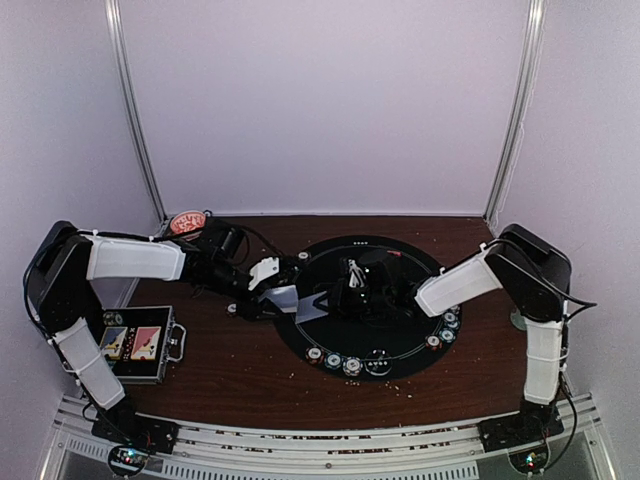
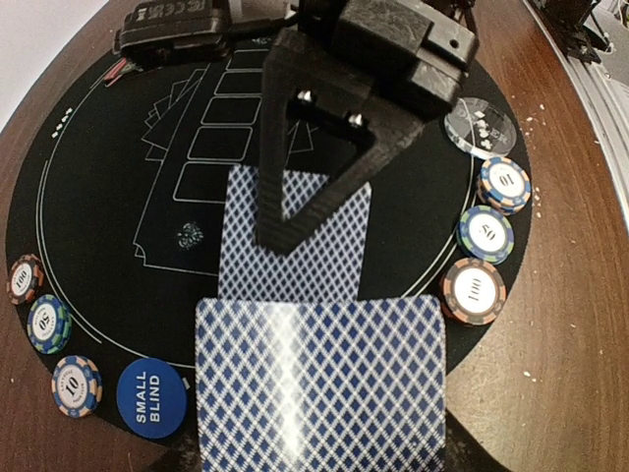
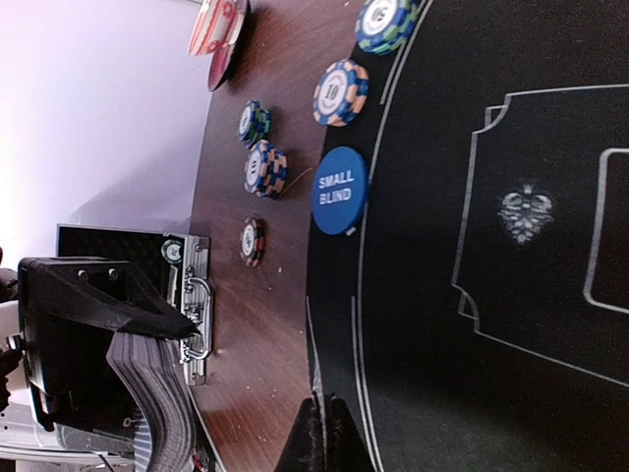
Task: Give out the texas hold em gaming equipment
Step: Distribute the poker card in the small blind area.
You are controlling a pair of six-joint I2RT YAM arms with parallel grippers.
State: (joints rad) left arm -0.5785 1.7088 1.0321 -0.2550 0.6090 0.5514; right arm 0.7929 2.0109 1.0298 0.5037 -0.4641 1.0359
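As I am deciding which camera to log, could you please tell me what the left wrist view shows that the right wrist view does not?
Only the left wrist view: the 10 chip, 50 chip and 100 chip lined up beside a clear button. Only the right wrist view: the black case, the red bowl and the shut right gripper. Both: the SMALL BLIND button, the black mat and the card deck held in the left gripper.

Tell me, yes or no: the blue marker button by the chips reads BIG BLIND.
No, the blue marker button reads SMALL BLIND in white letters in the left wrist view.
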